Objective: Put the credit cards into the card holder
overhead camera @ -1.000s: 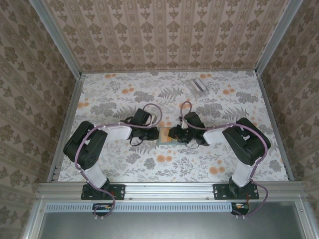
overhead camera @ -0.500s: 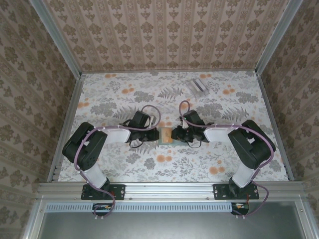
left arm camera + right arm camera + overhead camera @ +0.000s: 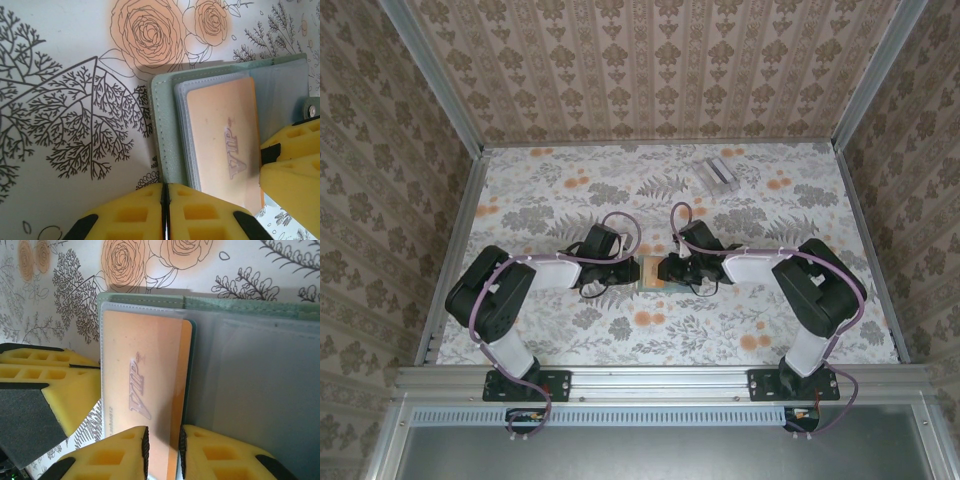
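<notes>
Floral-printed tabletop [image 3: 720,335] enclosed by patterned wallpaper walls, with both arm bases bolted at its near edge. Mid-table, the two arms reach inward and meet over the small grey-green folding card holder [image 3: 164,125], which lies open and flat between them.

Left gripper [image 3: 165,192]: yellow pads pressed together at the edge of the holder's cover; whether they pinch the cover itself cannot be told.

Right gripper [image 3: 162,437]: jaws narrow, part open over the yellow-orange plastic credit card [image 3: 142,370] embossed "VIP". This card lies largely under a clear plastic sleeve in one half of the holder, with its free edge at the sleeve's open side.

Judged stage: insertion of this card is well advanced but not finished, since it has yet to be pushed home. Whether other cards already sit in the sleeves cannot be told.

Far right of centre, well apart from the holder, stands a clear silvery slotted stand [image 3: 720,175].
</notes>
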Robot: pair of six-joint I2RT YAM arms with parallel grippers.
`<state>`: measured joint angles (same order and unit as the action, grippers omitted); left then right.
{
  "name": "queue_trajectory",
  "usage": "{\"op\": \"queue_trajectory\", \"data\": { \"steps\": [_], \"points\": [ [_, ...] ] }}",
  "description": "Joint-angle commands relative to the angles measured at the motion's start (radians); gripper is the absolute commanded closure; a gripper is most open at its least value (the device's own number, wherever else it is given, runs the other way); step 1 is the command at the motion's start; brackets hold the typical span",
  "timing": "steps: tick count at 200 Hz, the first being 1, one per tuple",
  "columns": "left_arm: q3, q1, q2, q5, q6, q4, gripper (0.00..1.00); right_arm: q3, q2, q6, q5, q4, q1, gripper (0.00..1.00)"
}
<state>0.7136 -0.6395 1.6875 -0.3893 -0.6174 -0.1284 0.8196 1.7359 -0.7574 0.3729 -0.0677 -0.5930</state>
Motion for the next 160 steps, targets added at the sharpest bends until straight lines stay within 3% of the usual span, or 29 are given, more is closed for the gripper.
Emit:
{"op": "queue_trajectory", "data": {
  "steps": [1,70,104,133,160],
  "points": [
    [-0.032,-0.017,0.018,-0.041,-0.031,0.04,0.89,0.03,-0.007,0.024,-0.001,0.026,-0.016,0.72],
    [-0.045,-0.017,-0.032,-0.015,-0.049,0.037,0.87,-0.005,-0.182,0.15,-0.144,0.199,-0.002,0.66],
    [-0.046,-0.017,-0.054,0.001,-0.048,0.039,0.87,-0.048,-0.255,0.139,-0.225,0.257,-0.001,0.6],
    [-0.053,-0.017,-0.059,-0.003,-0.053,0.038,0.87,-0.077,-0.278,0.149,-0.296,0.309,0.023,0.52],
    [-0.055,-0.017,-0.053,-0.052,-0.05,0.019,0.85,-0.042,-0.248,0.24,-0.334,0.373,0.038,0.5]
  ]
}}
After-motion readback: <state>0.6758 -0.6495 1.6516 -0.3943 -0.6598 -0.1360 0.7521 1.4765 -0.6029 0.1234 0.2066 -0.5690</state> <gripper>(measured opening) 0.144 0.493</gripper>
